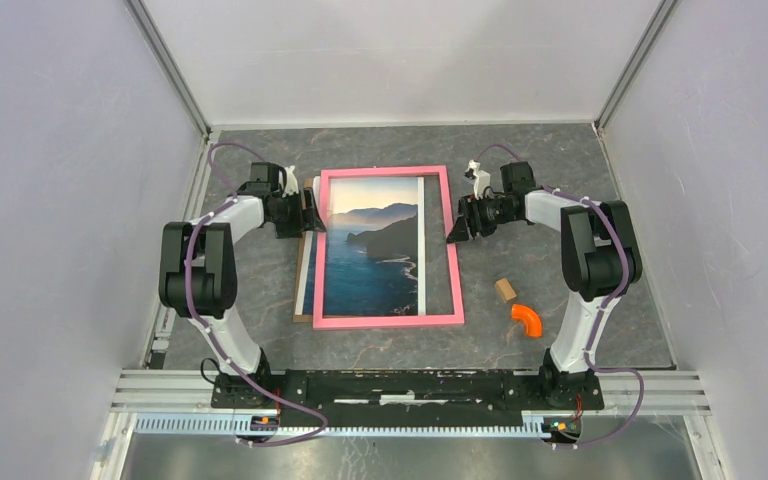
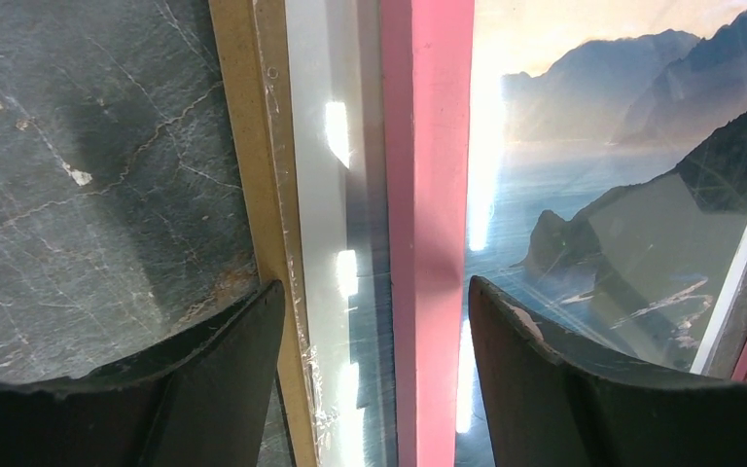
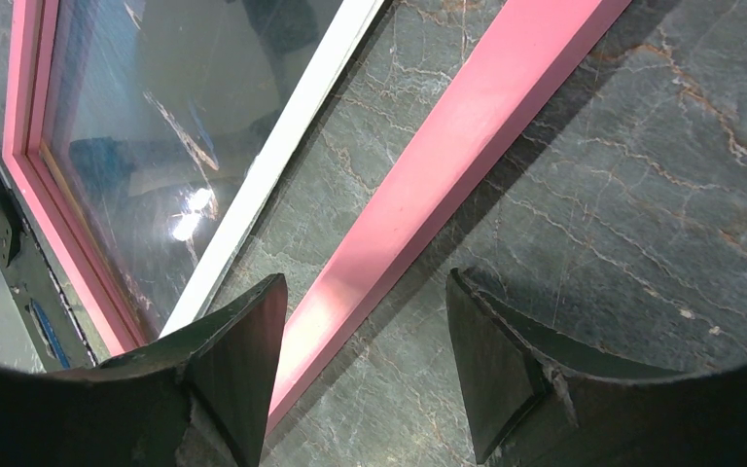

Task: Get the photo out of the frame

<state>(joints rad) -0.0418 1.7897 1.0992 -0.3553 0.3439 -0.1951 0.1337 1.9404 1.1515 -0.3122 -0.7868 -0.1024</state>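
Note:
The frame [image 1: 388,321] lies flat mid-table, pink rim up. The photo [image 1: 372,255] of sea and cliffs sits shifted left inside it. Its white right border [image 1: 421,245] stops short of the right rim, leaving a strip of bare table between. On the left, a brown backing board [image 1: 302,275] pokes out past the rim. My left gripper [image 1: 310,212] is open, its fingers either side of the left rim [image 2: 428,195] and the board's edge [image 2: 243,146]. My right gripper [image 1: 457,228] is open over the right rim [image 3: 428,185], gripping nothing.
A small wooden block [image 1: 505,290] and an orange curved piece [image 1: 527,318] lie on the grey stone-look table [image 1: 520,160], right of the frame near the right arm's base. White walls close in the left, right and back sides.

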